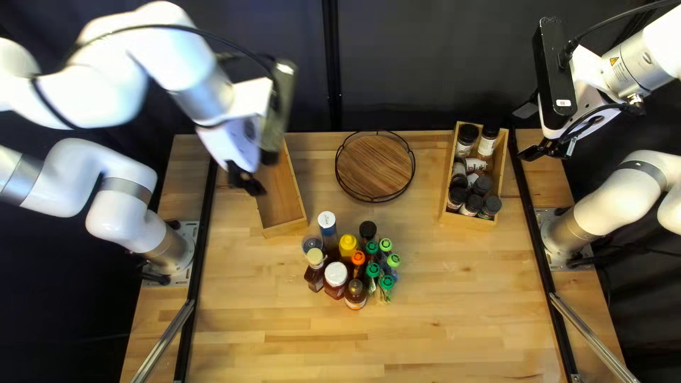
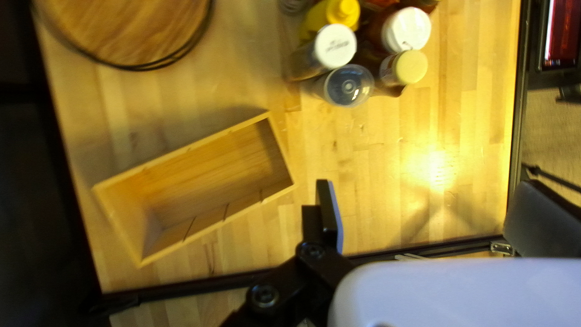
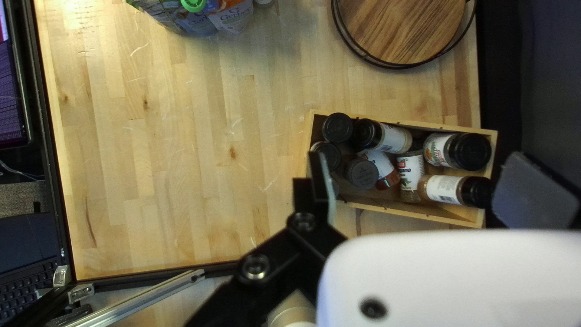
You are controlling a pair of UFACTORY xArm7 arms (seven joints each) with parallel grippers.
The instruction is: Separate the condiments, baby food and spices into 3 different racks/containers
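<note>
My left gripper (image 1: 257, 170) is over the empty wooden box (image 1: 287, 202) in the top left view. In the left wrist view the left gripper (image 2: 431, 194) is open with nothing held, beside the box (image 2: 200, 175). Condiment bottles, such as the yellow bottle (image 1: 347, 245) and white-capped jar (image 1: 335, 274), cluster mid-table with green-capped pouches (image 1: 386, 282). My right gripper (image 1: 528, 133) hovers by the table's right edge. Open too, the right gripper (image 3: 416, 162) has its fingers apart, high and to the right of the wooden box (image 3: 411, 213) of black-capped spice jars (image 3: 443, 189).
A round wooden tray (image 1: 374, 166) with a black wire rim lies between the two boxes, near the far edge. Black rails (image 1: 201, 262) run along both table sides. A laptop (image 3: 27, 260) sits beyond the table edge in the right wrist view.
</note>
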